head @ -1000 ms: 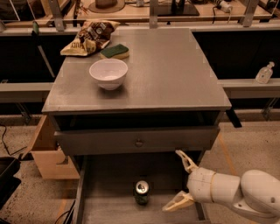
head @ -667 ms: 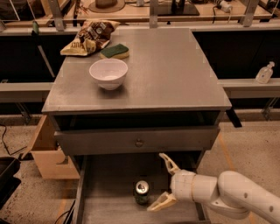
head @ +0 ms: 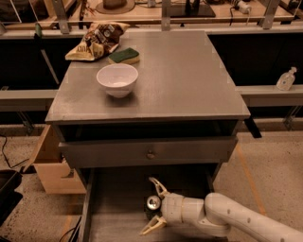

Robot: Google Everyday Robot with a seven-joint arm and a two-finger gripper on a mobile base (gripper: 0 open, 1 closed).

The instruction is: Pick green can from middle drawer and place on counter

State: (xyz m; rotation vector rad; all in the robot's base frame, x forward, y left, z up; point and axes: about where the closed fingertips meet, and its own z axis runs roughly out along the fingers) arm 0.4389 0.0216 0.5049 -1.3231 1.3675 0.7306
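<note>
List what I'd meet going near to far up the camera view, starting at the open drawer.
Gripper, open around the green can in the middle drawer → knobbed drawer front → white bowl on the counter → green sponge → wooden bench.

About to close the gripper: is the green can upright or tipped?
Upright: the green can shows its silver top facing up in the middle drawer. The gripper is open, fingers either side.
</note>
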